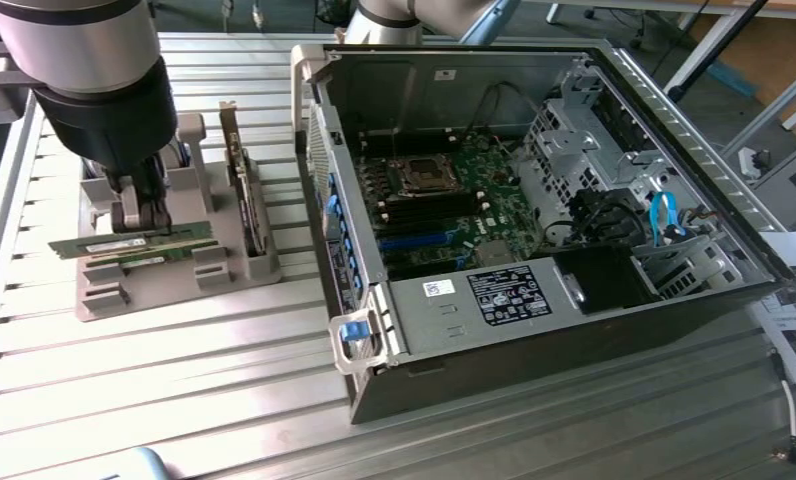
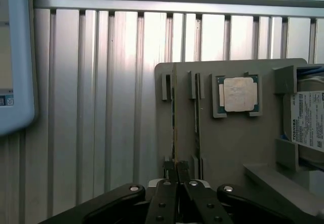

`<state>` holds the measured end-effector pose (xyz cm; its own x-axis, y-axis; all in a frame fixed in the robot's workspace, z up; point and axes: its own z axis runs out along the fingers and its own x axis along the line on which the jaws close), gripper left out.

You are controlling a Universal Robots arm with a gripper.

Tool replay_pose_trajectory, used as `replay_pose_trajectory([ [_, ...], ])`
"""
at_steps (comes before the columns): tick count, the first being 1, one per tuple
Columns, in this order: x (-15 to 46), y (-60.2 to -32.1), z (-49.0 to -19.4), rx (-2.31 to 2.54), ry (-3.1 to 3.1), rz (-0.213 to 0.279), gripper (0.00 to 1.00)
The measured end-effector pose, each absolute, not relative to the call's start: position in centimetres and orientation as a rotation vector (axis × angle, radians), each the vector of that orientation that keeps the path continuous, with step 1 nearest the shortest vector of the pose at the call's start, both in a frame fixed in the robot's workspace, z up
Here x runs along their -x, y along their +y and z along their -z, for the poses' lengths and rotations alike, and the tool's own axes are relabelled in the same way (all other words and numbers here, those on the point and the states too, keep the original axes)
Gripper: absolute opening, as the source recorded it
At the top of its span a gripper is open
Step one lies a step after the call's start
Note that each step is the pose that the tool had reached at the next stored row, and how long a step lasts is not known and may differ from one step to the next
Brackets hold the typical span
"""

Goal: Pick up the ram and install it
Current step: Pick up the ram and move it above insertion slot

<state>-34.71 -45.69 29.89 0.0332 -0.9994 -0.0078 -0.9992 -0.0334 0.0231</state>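
The ram [image 2: 174,128] is held edge-on between the fingers of the tool [image 2: 175,172], along its slot in the gray holder [image 1: 245,268] on the desk [image 1: 171,380]. The tool is closed almost fully, pinching the ram's thin edge. In the wrist view, a second stick [image 2: 197,118], a processor chip [image 2: 239,94] and a hard drive [image 2: 310,125] are shown in the holder. The open computer case [image 1: 412,330] and its motherboard [image 1: 465,200] are seen in the exterior view, on that view's right of the holder.
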Motion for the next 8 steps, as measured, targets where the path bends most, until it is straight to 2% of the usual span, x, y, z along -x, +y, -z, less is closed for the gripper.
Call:
replay_pose_trajectory([
  [8, 34.71, -45.69, -30.71, -2.25, -2.176, 0.034, 0.12],
])
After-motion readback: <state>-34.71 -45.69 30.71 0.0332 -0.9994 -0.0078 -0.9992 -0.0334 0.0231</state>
